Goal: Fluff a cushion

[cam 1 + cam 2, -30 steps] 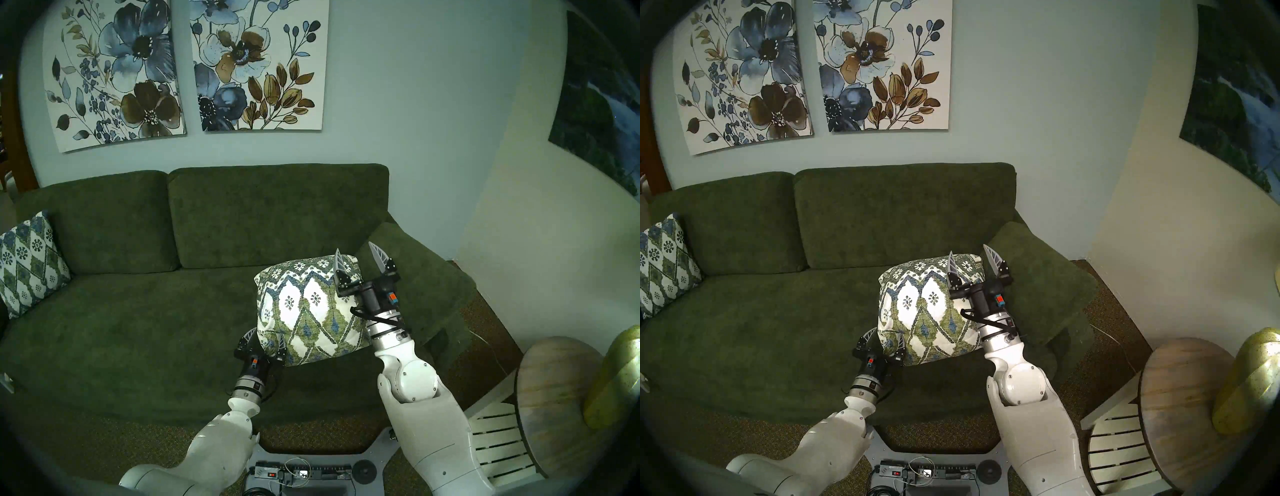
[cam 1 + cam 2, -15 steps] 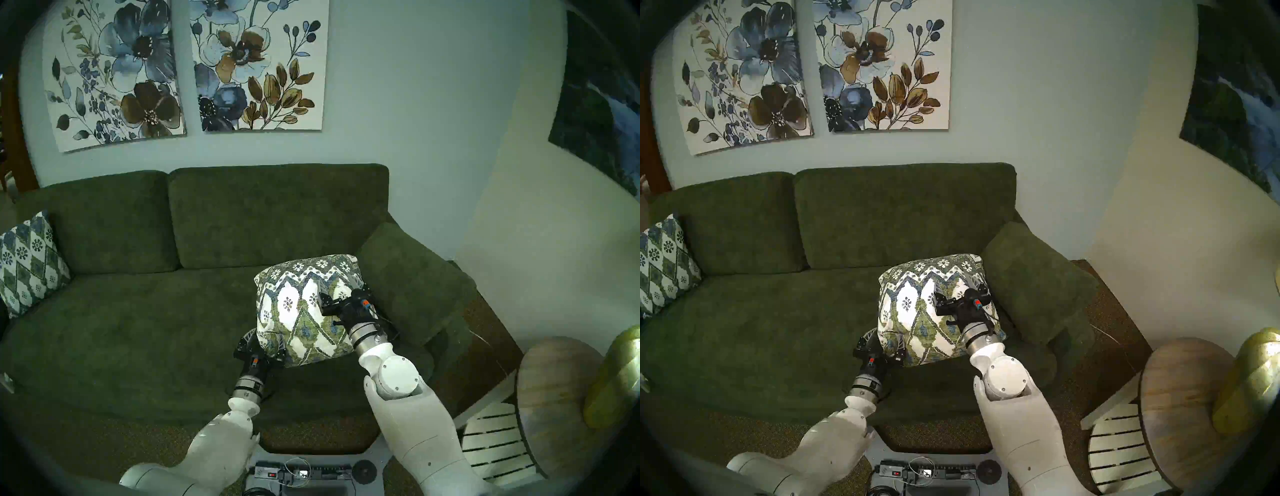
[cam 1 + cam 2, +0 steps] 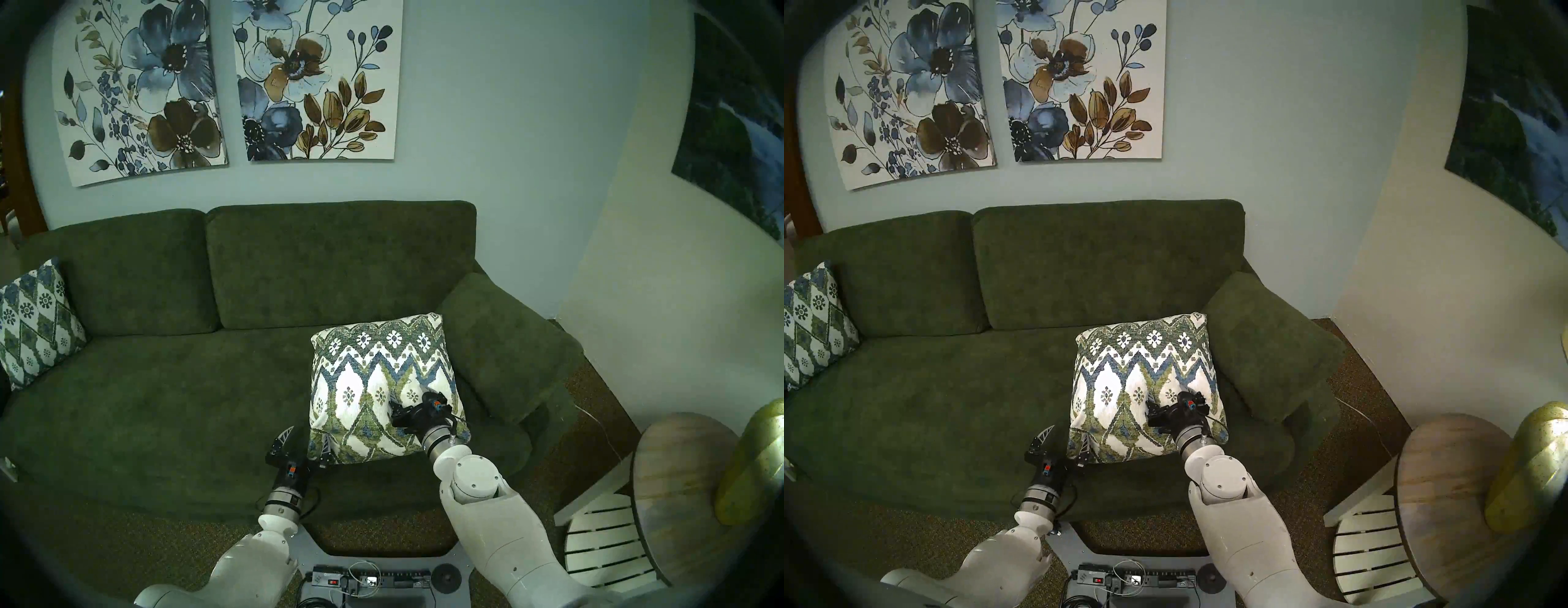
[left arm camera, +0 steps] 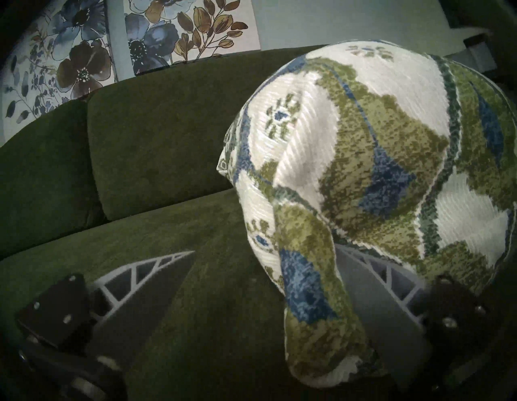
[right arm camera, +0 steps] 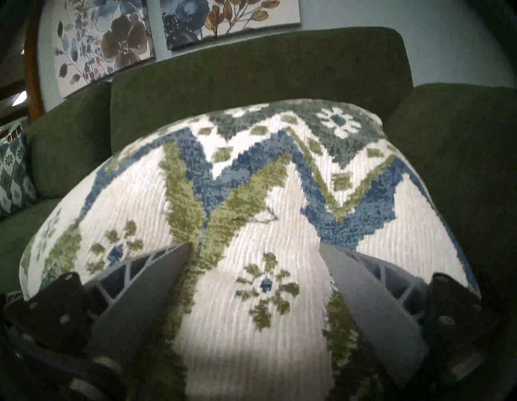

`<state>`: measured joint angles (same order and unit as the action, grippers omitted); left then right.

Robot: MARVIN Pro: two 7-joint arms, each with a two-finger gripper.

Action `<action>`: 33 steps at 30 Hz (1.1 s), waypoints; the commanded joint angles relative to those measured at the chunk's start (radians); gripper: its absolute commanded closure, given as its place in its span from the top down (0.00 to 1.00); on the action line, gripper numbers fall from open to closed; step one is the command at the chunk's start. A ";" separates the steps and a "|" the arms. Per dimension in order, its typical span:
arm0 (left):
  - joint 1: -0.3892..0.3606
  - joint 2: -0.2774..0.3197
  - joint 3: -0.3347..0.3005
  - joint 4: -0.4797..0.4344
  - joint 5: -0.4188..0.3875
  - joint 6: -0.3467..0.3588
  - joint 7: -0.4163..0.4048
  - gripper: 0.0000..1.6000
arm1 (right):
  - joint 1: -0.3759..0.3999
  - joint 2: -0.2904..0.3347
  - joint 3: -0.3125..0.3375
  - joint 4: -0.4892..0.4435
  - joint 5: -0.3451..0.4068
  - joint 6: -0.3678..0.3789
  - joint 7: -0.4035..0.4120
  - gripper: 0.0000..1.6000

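Pressing the cushion (image 3: 373, 382), right gripper (image 5: 257, 280) spread; another cushion at sofa's left end.

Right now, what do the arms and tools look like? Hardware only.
Both arms have glossy white shells ending in silver wrist rings. Each tool, left and right, has a black body with a small orange-and-blue tab, black finger mounts with screws, and two pale grey pointed fingers with a triangular lattice. Thin black cables loop beside each wrist. No sleeves or readable markings.
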<state>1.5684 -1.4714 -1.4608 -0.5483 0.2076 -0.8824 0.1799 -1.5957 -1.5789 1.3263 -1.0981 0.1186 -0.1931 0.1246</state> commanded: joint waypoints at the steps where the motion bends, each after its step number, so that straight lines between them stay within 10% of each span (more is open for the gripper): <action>1: 0.000 0.013 -0.010 -0.048 -0.007 -0.043 0.008 1.00 | -0.029 0.008 -0.004 0.108 0.019 0.048 -0.011 1.00; 33: 0.150 -0.002 0.075 -0.345 0.030 -0.078 -0.007 1.00 | 0.067 -0.005 -0.046 0.252 0.072 -0.059 -0.040 1.00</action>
<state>1.7002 -1.4966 -1.3818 -0.8047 0.2311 -0.9421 0.1667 -1.5142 -1.5772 1.3080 -0.9357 0.1955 -0.2900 0.0875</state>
